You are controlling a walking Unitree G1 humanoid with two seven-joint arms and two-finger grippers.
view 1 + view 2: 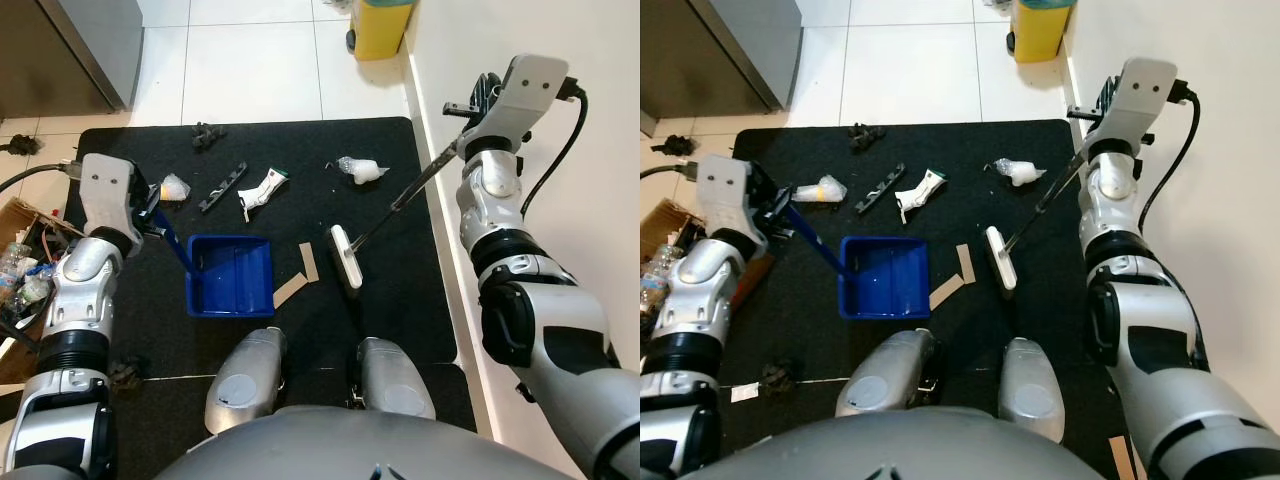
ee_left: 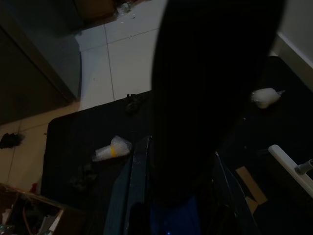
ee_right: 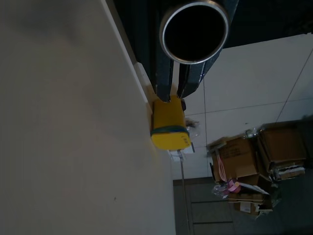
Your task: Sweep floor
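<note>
Cardboard boxes cluttered the floor at the robot's far left, off the black mat. Next inward, the left gripper was clamped on the blue handle of the dustpan, which sat flat on the mat just ahead of the robot's feet with its open mouth turned toward the brush, presumably so that litter could be pushed straight in. The pan looked bare inside, so the sweeping seemed barely begun.

Beyond the pan lay scattered rubbish: a crumpled plastic cup near the left gripper, a dark scrap farther up the mat, a black strip, a white wrapper, and a white plastic lump. A brown cardboard piece rested just beside the pan's right wall, the closest thing to being collected.

Right of that, the broom head rested on the mat, its thin shaft running up to the right gripper, raised beside the white wall. Whether those fingers were closed on the shaft I could not tell from the head views; the right wrist view looked along a tube end. A yellow bin stood against the wall beyond the mat.
</note>
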